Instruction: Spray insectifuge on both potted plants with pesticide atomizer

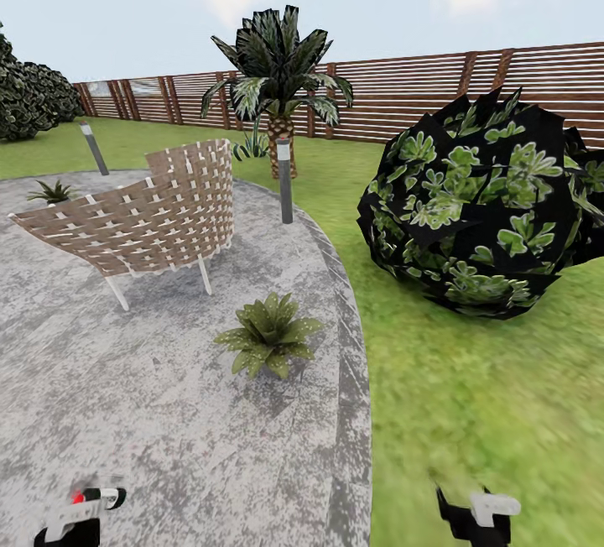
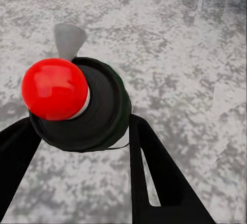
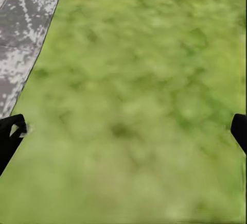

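The pesticide atomizer (image 2: 77,105) is held clamped in the left gripper (image 1: 71,522) (red cap up, presumably for spraying) with a potted plant (image 1: 268,333) at 12 o'clock on the patio (image 1: 126,413), while the right gripper (image 1: 474,513) hangs spread, empty, over the lawn (image 3: 139,95).

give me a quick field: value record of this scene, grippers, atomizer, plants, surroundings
left gripper: shut on the pesticide atomizer, red cap facing the wrist camera
right gripper: open, nothing held, over the lawn
near potted plant: on the stone patio, ahead of the robot
far potted plant: on the patio's far left, behind the woven chair
other greenery: palm, dark round bush
backdrop: slatted wooden fence
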Tool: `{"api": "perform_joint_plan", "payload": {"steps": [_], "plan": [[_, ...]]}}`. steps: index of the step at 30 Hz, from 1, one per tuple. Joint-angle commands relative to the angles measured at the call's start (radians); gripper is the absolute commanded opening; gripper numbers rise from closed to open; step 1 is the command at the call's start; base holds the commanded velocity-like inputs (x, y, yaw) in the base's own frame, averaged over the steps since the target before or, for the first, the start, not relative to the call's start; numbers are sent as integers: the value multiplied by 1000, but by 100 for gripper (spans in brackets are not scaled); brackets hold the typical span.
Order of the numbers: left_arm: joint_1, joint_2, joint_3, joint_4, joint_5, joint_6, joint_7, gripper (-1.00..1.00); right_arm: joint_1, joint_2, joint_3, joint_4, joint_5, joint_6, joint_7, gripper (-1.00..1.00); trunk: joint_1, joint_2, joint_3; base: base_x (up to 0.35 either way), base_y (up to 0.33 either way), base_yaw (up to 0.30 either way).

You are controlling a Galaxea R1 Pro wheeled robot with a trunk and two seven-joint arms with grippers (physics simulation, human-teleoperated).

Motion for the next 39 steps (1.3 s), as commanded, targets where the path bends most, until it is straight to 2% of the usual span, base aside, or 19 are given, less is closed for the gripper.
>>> {"api": "perform_joint_plan", "payload": {"steps": [1,3,6,13,17,20,24,39], "plan": [[-1,0,13,22,-6,-9,21,-100,1,-1,-9,10,4,-20,-7,100,0,0,-1,0,0,0],[0,1,14,58,-12,-17,82,-100,4,-1,-9,23,3,-42,-22,100,0,0,-1,0,0,0],[13,1,15,68,-13,-18,100,-100,6,1,-8,28,3,-48,-27,100,0,0,-1,0,0,0],[32,5,15,67,-14,-18,101,-100,6,7,-8,33,2,-45,-30,100,0,0,-1,0,0,0],[32,4,16,67,-13,-17,101,-100,6,15,-8,133,1,-42,-30,100,0,0,-1,0,0,0],[32,5,16,67,-10,-17,102,-100,6,25,-7,158,1,-41,-29,100,0,0,-1,0,0,0],[32,8,17,65,-7,-17,103,-100,7,37,-7,166,1,-40,-28,100,0,0,-1,0,0,0],[32,11,19,53,-4,-17,103,-100,8,38,-8,167,1,-39,-27,100,0,0,-1,0,0,0]]}}
